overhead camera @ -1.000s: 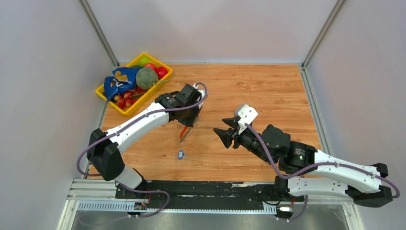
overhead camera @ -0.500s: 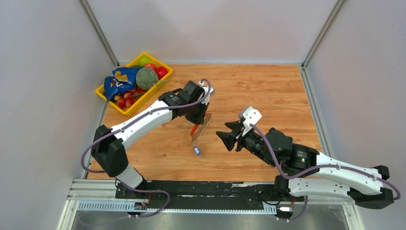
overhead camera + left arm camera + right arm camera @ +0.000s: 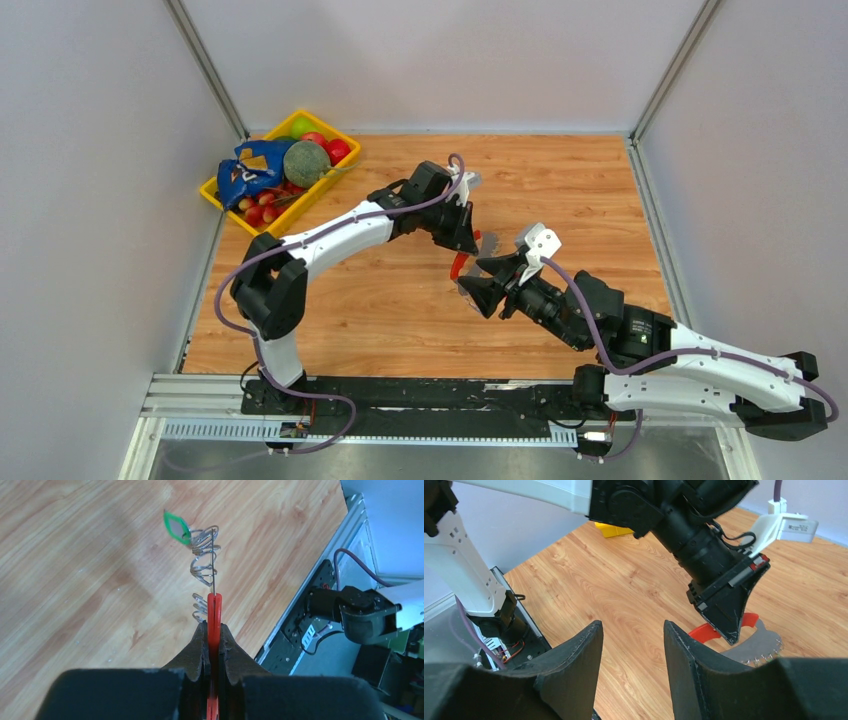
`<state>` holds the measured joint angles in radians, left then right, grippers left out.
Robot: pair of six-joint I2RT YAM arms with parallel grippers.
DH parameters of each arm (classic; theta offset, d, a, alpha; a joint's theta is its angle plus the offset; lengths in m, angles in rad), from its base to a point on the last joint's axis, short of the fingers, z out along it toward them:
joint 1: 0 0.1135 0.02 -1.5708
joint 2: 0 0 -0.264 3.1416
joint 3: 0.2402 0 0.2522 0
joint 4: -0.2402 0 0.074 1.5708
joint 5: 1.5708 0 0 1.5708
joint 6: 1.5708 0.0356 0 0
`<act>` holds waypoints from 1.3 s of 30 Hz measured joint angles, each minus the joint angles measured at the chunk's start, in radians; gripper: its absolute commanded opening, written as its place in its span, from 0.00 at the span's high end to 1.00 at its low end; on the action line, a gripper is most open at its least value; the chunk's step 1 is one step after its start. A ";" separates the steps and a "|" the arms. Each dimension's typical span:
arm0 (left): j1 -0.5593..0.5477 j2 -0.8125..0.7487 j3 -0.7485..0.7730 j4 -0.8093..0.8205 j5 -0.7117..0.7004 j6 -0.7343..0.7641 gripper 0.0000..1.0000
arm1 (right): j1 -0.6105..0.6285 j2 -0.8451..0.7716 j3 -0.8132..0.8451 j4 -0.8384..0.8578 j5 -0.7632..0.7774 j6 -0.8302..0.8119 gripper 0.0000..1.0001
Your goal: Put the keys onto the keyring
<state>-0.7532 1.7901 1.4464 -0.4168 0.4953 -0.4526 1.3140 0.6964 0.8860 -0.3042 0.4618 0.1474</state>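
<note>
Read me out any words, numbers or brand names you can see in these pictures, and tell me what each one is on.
Nothing here can be read with certainty.
Blue bag in the yellow bin: white markings, too small to read.
White camera block on the left arm, seen from the right wrist: a grey printed label, too blurred to read.
No other print shows on the arms, table or walls.
</note>
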 measured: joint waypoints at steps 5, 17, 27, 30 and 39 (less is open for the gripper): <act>0.006 0.087 0.003 0.023 -0.001 -0.038 1.00 | 0.000 0.003 -0.005 0.000 -0.004 0.014 0.47; 0.097 0.115 -0.108 0.085 -0.005 -0.066 0.77 | 0.000 0.007 -0.017 0.000 -0.013 0.026 0.45; 0.132 0.115 -0.163 0.100 -0.031 -0.063 0.61 | 0.000 0.018 -0.018 0.000 -0.020 0.027 0.34; 0.132 0.115 -0.167 0.097 -0.064 -0.058 0.49 | 0.000 0.027 -0.018 0.000 -0.022 0.028 0.25; 0.133 -0.015 -0.194 0.024 -0.245 -0.030 0.34 | 0.000 0.054 -0.018 0.000 -0.016 0.031 0.01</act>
<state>-0.6201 1.7752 1.2526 -0.3931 0.2504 -0.4828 1.3140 0.7502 0.8684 -0.3038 0.4454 0.1787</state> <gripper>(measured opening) 0.606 0.942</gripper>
